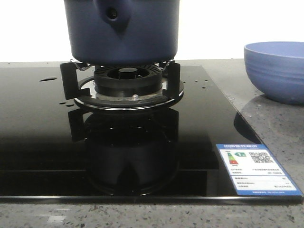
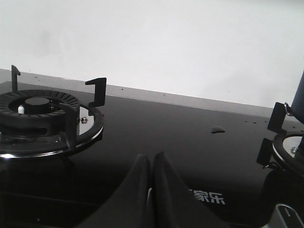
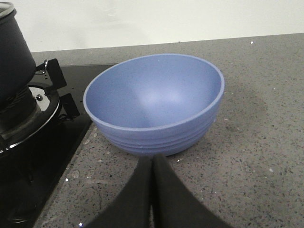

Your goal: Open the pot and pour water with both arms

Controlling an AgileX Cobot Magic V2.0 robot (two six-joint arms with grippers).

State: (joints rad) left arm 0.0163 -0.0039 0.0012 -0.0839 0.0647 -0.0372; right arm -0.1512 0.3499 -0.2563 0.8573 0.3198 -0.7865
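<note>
**Desk:** What did the frame show?

**Photographer:** A large dark navy-blue glossy pot sat on the black pronged gas burner at the far middle of the black glass hob. Its tapered handle mount with the round hole faced the camera. The top was cut off in the front view, so whether a lid was on could not be told. A periwinkle-blue ribbed bowl stood on the speckled grey stone counter to the right, apart from the hob.

**Desk:** And the arms?

**Photographer:** Neither had engaged. The left gripper was clenched on nothing, low over the glass between the two burners. The right gripper was likewise closed and empty, just near of the bowl.

**Desk:** Risks?

**Photographer:** Probably the slick sides: a loose hold could let the pot slide or tilt off the prongs. A pour begun too far left would likely miss the bowl and wet the glass, where small drops of water already lay.

**Desk:** Did the views differ?

**Photographer:** Yes. Only the left wrist camera showed a second, bare burner further left. Only the right wrist camera looked into the bowl, which appeared empty, and caught the pot's pale upper rim.
</note>
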